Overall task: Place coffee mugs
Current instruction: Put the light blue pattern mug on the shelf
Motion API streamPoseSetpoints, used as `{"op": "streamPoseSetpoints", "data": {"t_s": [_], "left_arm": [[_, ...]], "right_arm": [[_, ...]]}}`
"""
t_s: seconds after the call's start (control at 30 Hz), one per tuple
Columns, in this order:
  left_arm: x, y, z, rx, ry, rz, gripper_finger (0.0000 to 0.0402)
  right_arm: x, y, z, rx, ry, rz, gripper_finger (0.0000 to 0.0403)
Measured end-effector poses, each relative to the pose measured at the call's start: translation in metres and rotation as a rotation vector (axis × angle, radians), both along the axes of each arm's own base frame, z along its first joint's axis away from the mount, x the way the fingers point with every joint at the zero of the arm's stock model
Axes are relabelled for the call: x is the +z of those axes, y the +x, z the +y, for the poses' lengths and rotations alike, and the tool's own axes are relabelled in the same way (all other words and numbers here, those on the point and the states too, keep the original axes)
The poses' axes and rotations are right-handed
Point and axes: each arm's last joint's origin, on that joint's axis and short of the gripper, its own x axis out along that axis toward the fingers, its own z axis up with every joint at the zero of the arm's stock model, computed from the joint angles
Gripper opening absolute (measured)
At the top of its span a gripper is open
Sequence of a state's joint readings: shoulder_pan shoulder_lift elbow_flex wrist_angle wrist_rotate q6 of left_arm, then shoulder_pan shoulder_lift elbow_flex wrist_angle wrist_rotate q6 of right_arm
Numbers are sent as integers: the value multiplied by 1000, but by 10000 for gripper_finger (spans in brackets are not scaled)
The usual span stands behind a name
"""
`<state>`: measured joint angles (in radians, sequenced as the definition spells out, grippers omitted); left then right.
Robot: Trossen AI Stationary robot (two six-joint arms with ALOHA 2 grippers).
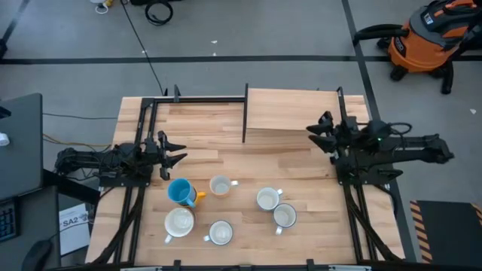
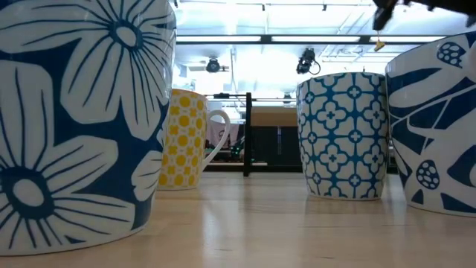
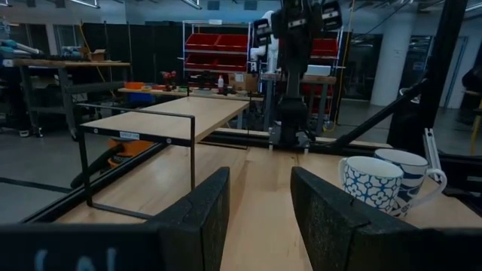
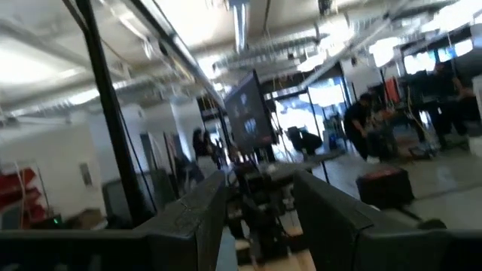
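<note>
From above I count 7 coffee mugs clustered on the near half of the wooden bench (image 1: 301, 113): a bright blue mug (image 1: 180, 191) standing upright by a mostly hidden mug with a yellow-orange handle, a small cream mug (image 1: 220, 186) just beside it, a wide white mug (image 1: 179, 223) and another white mug (image 1: 221, 232) nearer the front edge, and a pair of white mugs (image 1: 276, 208) touching each other toward the right. My left gripper (image 1: 175, 153) sits at the bench's left edge, apart from the blue mug, its fingers (image 3: 202, 214) spread with nothing between them. My right gripper (image 1: 320, 129) is moving at the right side, raised and tilted, fingers (image 4: 192, 214) likewise parted and empty. A raised wooden platform (image 1: 290, 111) on a black frame (image 1: 245, 113) stands at the back. In the low view, a yellow patterned mug (image 2: 182, 139) and blue-and-white patterned mugs (image 2: 343, 134) stand upright.
</note>
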<state>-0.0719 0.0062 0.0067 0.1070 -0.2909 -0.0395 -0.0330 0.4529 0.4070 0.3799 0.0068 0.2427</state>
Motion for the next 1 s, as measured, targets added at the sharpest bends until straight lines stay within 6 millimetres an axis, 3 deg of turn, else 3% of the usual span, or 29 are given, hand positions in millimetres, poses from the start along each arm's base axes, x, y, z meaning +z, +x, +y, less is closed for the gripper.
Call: {"op": "streamPoseSetpoints", "data": {"t_s": [0.17, 0.37, 0.63, 1.0], "left_arm": [[0, 0, 0, 0, 0, 0, 149], [0, 0, 0, 0, 0, 0, 149], [0, 0, 0, 0, -1, 0, 149], [0, 0, 0, 1, 0, 0, 149]], "right_arm": [[14, 27, 1, 65, 38, 173, 165], [11, 60, 9, 191, 89, 332, 165], [-15, 93, 30, 273, 94, 500, 165], [-51, 120, 38, 190, 59, 666, 165]]}}
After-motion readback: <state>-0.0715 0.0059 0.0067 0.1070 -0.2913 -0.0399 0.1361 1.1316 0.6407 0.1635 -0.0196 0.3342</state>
